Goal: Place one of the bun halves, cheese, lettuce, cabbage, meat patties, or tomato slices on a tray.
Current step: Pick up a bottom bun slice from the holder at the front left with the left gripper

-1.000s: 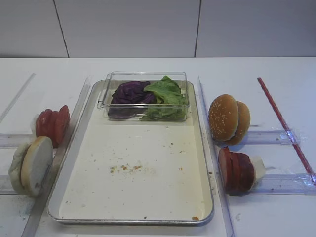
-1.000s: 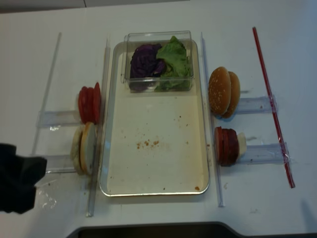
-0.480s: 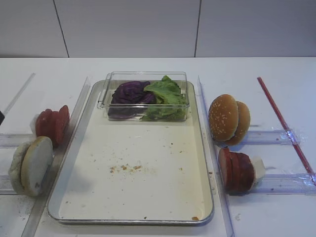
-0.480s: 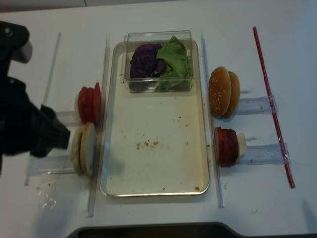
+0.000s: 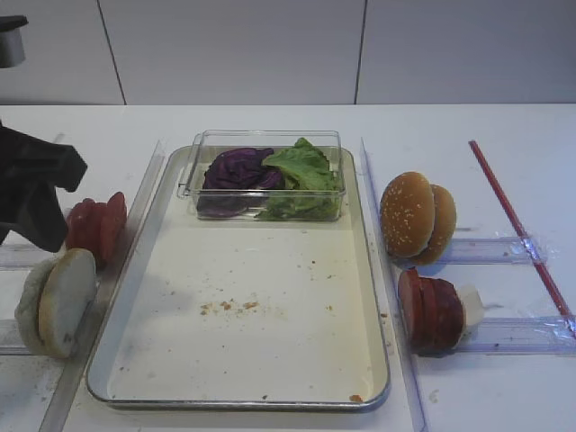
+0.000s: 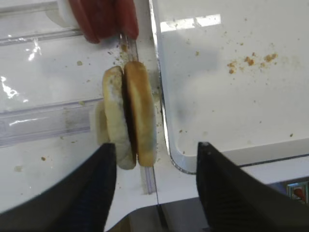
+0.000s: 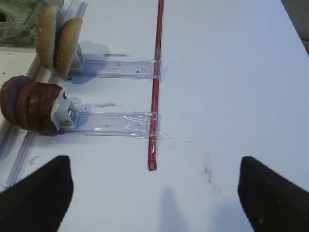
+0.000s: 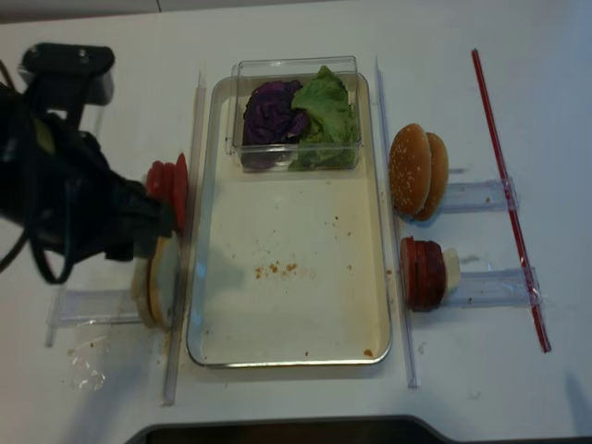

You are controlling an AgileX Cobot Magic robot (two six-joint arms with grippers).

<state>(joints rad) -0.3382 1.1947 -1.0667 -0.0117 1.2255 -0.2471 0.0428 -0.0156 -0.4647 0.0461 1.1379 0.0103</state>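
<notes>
White tabletop, pale panelled wall behind. Tray [image 5: 144,324] lies at centre, cream floor bare apart from crumbs [image 5: 226,306]. A clear box [image 5: 266,202] sits at its far end, holding cabbage [image 5: 236,169] on the left and lettuce [image 5: 303,169] on the right, the two touching.

Left of the tray: bun halves [image 6: 129,116] stand on edge, pressed face to face, resting on a clear rail [image 6: 43,121] just beside the tray rim. Tomato slices [image 5: 94,225] stand on edge just beyond them (nearer the wall).

Right of the tray: two sesame bun tops [image 5: 417,216] stand upright on another rail; nearer the front, meat patties [image 5: 432,310] stand on edge with a white block against their outer side. A red strip [image 5: 517,225] runs along the far right of the table.

Left gripper [image 6: 155,193] hangs over the bun halves, jaws spread, one finger [image 6: 87,193] to each side of the buns' near end, nothing between them and no contact seen. Right gripper [image 7: 154,193] is over bare table well right of the patties, jaws wide apart, holding nothing.
</notes>
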